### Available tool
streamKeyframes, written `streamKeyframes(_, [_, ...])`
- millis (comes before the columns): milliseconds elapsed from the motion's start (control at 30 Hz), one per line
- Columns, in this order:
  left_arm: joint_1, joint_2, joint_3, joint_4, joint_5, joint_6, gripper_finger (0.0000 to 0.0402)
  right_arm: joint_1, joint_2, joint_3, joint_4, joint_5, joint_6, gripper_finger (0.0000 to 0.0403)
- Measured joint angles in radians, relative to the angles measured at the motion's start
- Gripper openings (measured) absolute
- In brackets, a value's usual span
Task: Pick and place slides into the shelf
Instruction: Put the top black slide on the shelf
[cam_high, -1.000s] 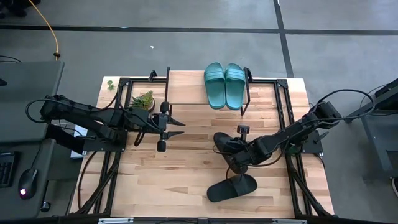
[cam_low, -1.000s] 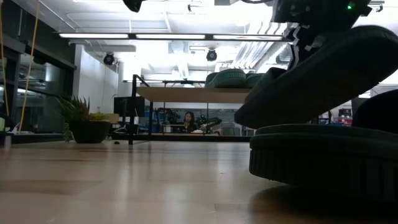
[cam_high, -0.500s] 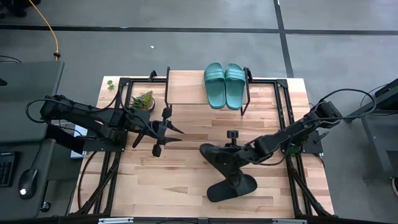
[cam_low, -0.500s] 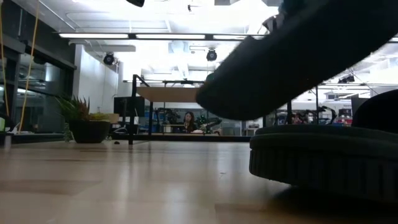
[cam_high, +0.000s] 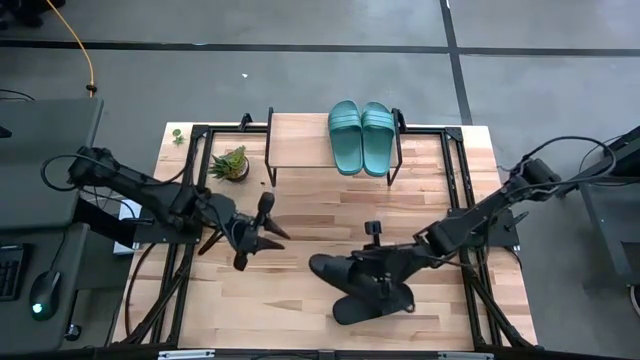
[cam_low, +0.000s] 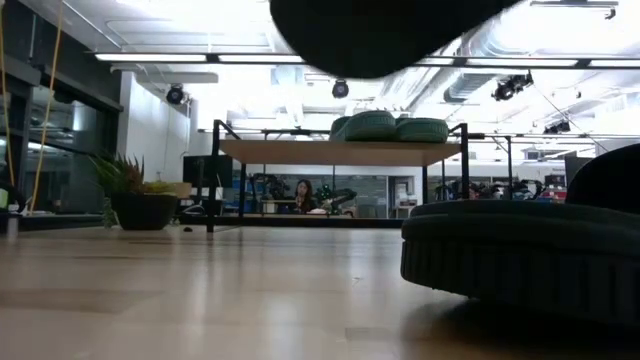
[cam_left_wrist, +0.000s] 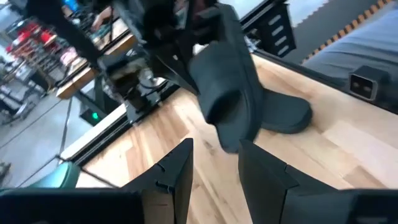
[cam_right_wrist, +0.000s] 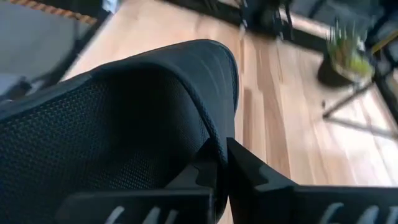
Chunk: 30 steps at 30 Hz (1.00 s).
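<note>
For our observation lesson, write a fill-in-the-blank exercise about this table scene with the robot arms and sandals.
1. The two teal-green rubber slide sandals sit on top of the low wooden ____.
2. The right gripper is shut on a ____ rubber slide sandal.
3. The other black rubber slide sandal lies on the wooden ____.
4. The small potted plant stands nearer the ____ arm.

Missing words: shelf; black; table; left

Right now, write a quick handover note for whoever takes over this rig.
Right gripper: shut on a black slide, lifted above the table.
Left gripper: open, empty, hovering over the table's left half.
Second black slide lies on the table near the front edge, partly under the lifted one.
Done: both teal slides sit on the shelf.
Left: shelve the held black slide, then the other.
</note>
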Motion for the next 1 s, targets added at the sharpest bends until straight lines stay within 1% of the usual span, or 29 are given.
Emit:
streamKeyframes(167, [-0.026,0.012,0.0,0.007,-0.003,0.016,0.0113,0.034,-0.004,0.0,0.084,0.001,-0.072,0.0])
streamKeyframes(400, [-0.022,0.037,0.0,0.024,-0.009,0.018,0.0113,0.036,-0.005,0.0,0.158,0.001,-0.109,0.0])
streamKeyframes(633, [-0.022,0.051,0.0,0.065,0.046,0.037,0.0116,0.037,-0.005,0.0,0.182,0.0,-0.121,0.0])
streamKeyframes(733, [-0.022,0.051,0.0,0.063,0.062,0.031,0.0138,0.037,-0.005,0.0,0.193,0.0,-0.121,0.0])
streamKeyframes(1000, [-0.022,0.063,0.0,0.064,0.065,0.008,0.0235,0.037,-0.005,0.0,0.208,0.002,-0.136,0.0])
